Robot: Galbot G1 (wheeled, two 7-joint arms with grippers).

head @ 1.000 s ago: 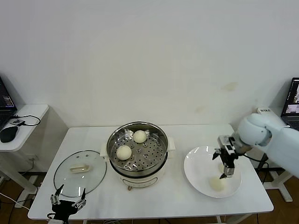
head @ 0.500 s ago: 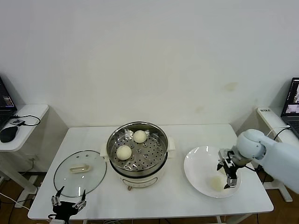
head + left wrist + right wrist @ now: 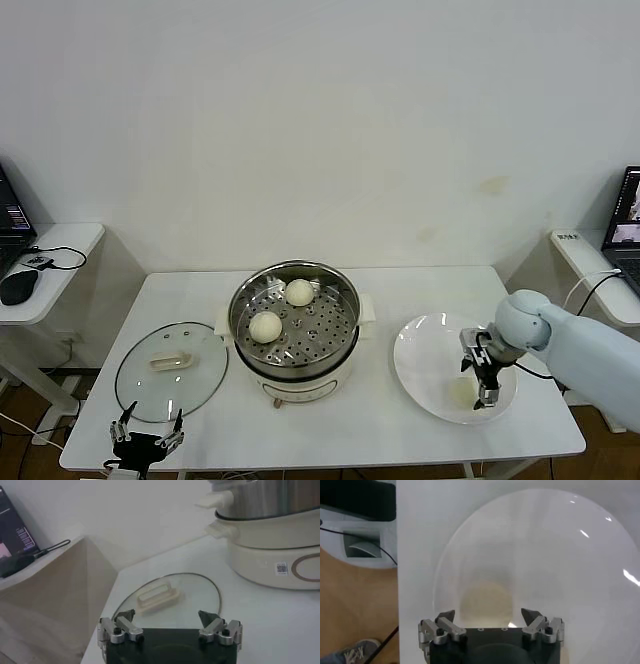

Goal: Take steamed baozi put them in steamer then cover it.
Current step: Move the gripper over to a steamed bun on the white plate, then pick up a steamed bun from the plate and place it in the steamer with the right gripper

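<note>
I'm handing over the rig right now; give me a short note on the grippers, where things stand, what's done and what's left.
Right gripper: jaws open, low over one of the two baozi on the white plate, not gripping it.
Left gripper: open, idle at the table's near left edge by the cover.
Done: two baozi sit in the steamer.
Left: grasp the plate baozi, move them to the steamer, then put on the cover, which lies flat on the table left of the steamer.

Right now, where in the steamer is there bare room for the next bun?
The steamer floor is bare along its near and right side. Two buns fill the left and back. On the plate, the open right claw crowds one of the two remaining buns.
</note>
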